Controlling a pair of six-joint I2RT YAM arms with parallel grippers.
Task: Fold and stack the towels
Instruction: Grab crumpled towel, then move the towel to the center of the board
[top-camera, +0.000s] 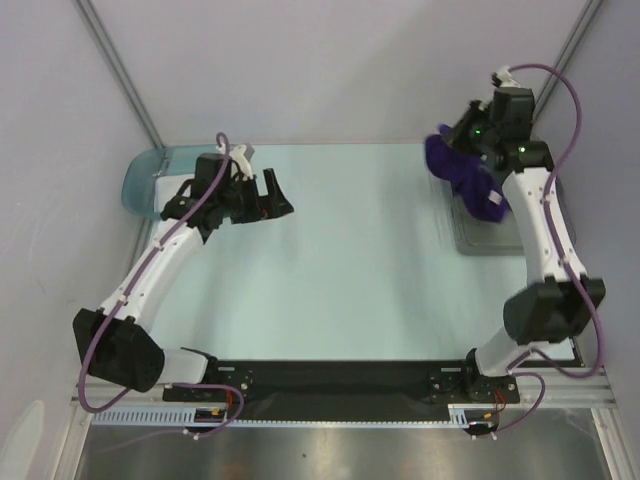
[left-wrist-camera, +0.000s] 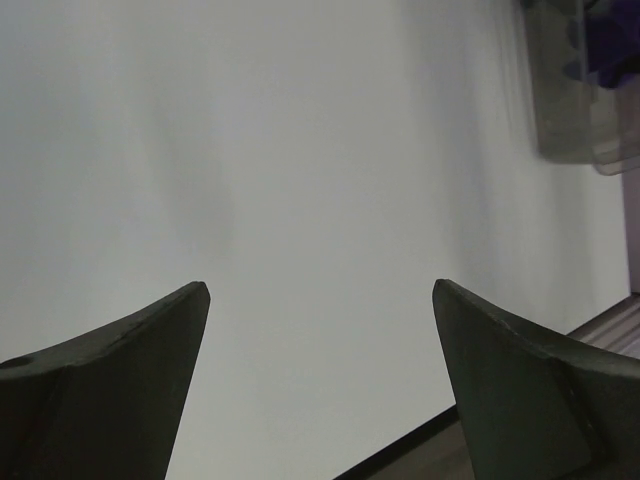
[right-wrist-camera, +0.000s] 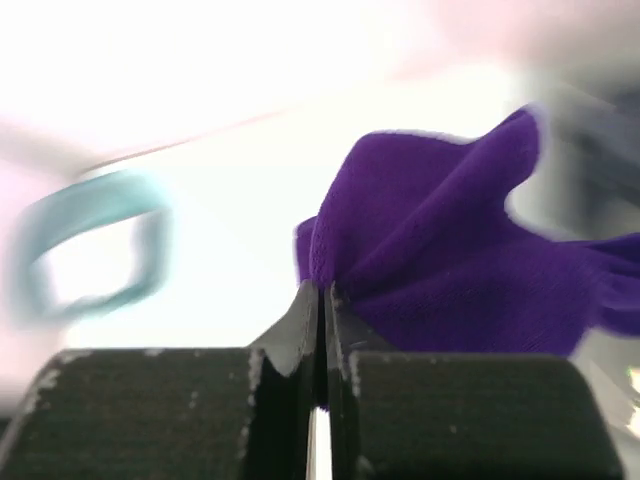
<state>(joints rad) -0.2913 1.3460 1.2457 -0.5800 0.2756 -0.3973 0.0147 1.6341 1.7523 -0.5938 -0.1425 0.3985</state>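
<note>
A deep purple towel (top-camera: 468, 178) hangs bunched at the far right, lifted over the clear grey bin (top-camera: 482, 240). My right gripper (top-camera: 452, 138) is shut on it. In the right wrist view the fingertips (right-wrist-camera: 322, 292) pinch a fold of the purple towel (right-wrist-camera: 450, 260), which drapes away to the right. My left gripper (top-camera: 281, 196) hovers over the pale table at the far left, open and holding nothing. The left wrist view shows its fingers wide apart (left-wrist-camera: 320, 285) above bare table, with the purple towel (left-wrist-camera: 610, 40) at the top right corner. A white folded towel lies in the teal tray.
A teal plastic tray (top-camera: 145, 175) sits at the table's far left corner, seen blurred in the right wrist view as the tray (right-wrist-camera: 90, 250). The grey bin (left-wrist-camera: 570, 110) stands at the right side. Walls close in on the left, the back and the right.
</note>
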